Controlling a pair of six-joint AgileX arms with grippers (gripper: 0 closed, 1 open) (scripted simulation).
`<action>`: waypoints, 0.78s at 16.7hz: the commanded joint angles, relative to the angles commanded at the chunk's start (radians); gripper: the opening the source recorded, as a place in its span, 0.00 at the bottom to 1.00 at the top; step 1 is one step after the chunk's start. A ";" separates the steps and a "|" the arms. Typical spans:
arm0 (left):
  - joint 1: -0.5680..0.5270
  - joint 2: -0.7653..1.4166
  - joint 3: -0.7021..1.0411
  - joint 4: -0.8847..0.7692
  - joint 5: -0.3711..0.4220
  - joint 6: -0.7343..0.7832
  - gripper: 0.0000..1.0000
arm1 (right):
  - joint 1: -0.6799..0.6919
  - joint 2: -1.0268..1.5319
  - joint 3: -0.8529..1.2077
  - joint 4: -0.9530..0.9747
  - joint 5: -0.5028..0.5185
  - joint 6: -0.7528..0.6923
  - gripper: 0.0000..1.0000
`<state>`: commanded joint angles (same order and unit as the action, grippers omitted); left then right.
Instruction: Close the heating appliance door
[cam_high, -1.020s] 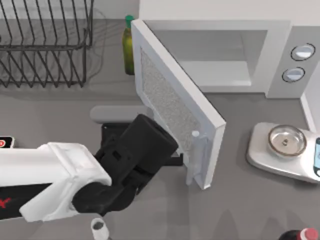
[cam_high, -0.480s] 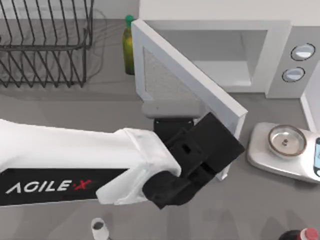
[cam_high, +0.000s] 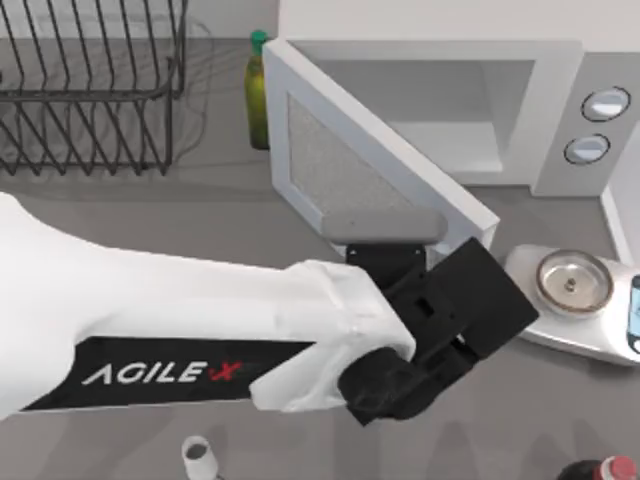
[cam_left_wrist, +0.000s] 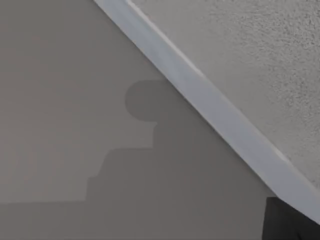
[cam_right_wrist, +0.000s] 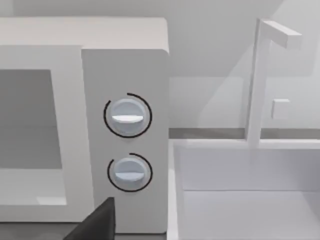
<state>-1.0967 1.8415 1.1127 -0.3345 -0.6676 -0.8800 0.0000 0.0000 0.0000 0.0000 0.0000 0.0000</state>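
Kitchen, probably: microwave, dish rack.

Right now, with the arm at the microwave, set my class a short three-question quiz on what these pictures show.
1. True or false: the door of the microwave is fully shut.
2. Which arm reaches across the table to the door's outer face: left or right?
3. What stands on the table at the top view's right, just beyond the left gripper? A) a dish rack B) a white scale with a round steel plate C) a green bottle

Key
1. False: it stands partly open, with the cavity showing.
2. Left.
3. B.
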 joint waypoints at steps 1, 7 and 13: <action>-0.005 0.012 0.013 -0.008 -0.002 -0.005 0.00 | 0.000 0.000 0.000 0.000 0.000 0.000 1.00; -0.070 0.197 0.296 -0.142 -0.030 -0.078 0.00 | 0.000 0.000 0.000 0.000 0.000 0.000 1.00; -0.112 0.327 0.494 -0.247 -0.046 -0.127 0.00 | 0.000 0.000 0.000 0.000 0.000 0.000 1.00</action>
<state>-1.2084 2.1684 1.6063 -0.5814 -0.7140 -1.0069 0.0000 0.0000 0.0000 0.0000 0.0000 0.0000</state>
